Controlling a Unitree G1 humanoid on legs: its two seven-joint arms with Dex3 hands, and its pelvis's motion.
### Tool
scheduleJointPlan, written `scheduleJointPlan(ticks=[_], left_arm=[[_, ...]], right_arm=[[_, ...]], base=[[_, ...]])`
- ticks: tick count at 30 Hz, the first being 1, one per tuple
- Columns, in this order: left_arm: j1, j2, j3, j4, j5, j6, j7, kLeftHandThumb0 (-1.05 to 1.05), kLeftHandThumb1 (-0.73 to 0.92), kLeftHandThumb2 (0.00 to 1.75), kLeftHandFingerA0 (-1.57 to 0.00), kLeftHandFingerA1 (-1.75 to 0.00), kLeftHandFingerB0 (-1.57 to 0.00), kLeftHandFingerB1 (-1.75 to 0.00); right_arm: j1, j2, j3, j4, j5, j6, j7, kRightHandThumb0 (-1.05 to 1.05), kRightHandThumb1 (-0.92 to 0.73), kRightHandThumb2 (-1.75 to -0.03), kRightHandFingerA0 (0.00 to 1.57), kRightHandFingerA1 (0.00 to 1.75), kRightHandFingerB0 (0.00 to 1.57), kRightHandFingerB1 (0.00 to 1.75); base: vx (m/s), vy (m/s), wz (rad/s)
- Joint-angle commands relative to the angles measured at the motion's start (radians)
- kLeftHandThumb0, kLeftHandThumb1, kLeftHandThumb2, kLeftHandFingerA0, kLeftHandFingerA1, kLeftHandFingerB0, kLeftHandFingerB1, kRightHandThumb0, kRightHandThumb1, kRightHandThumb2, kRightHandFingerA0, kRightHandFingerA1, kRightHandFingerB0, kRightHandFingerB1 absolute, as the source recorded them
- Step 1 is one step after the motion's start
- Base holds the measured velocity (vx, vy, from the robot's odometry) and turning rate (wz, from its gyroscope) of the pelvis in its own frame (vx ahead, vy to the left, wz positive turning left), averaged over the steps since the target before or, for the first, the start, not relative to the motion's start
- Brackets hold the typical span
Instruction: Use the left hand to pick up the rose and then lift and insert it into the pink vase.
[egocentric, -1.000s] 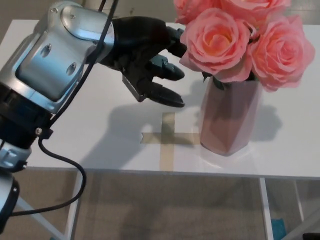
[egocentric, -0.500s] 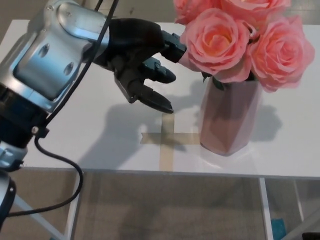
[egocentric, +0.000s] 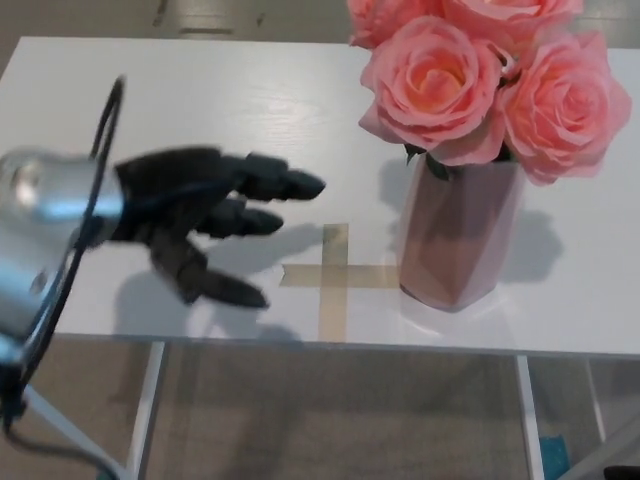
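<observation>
Your left hand (egocentric: 205, 215) is over the white surface (egocentric: 180, 110), blurred w/ motion, fingers spread apart and holding nothing; thumb points down toward the near edge, the two thick fingers (egocentric: 285, 185) point to the hand's right, toward the vase. Silver forearm (egocentric: 45, 240) comes in from the lower left w/ a black cable (egocentric: 95, 180) looped across it, also smeared. Just past the fingertips on the surface you've got a tan tape cross (egocentric: 335, 275), not touched by the hand. Beyond the cross, further right of the hand, stands the pink vase (egocentric: 460, 235), upright, its base next to the cross's right arm. The roses (egocentric: 440, 85) are in the vase already: several pink blooms packed together above its mouth, well above and to the right of your fingers, clear of the hand. Can't tell which bloom is the task's rose, they look alike. No brand, label or readable writing on vase, hand, arm or surface. Right hand isn't showing. Under the surface's near edge you see white legs (egocentric: 150, 400) and tan floor (egocentric: 340, 420).
</observation>
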Motion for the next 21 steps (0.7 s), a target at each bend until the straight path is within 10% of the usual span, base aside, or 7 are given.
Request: scheduleJointPlan(ticks=[1,6,21], left_arm=[[0.517,-0.054,0.371,-0.378,-0.118,-0.218,0.111,-0.55,0.4,0.53,-0.1,-0.3,-0.12,-0.25],[0.784,-0.146,0.563,-0.485,-0.204,-0.331,0.053,-0.29,0.16,0.78,-0.03,-0.5,0.0,-0.47],[1.224,-0.326,0.719,-0.463,-0.283,-0.55,-0.07,-0.28,0.19,0.79,-0.02,-0.49,0.0,-0.47]], right_arm=[[0.04,0.003,0.014,0.01,-0.012,-0.007,-0.032,-0.27,-0.62,-0.58,0.72,0.44,0.61,0.41],[0.051,0.004,0.022,0.015,-0.02,-0.003,-0.039,-0.28,-0.62,-0.59,0.7,0.44,0.59,0.41],[0.076,0.006,0.019,0.014,-0.012,-0.011,-0.041,-0.27,-0.62,-0.58,0.68,0.43,0.59,0.4]], base=[[0.0,0.0,0.0],[0.0,0.0,0.0],[0.0,0.0,0.0]])
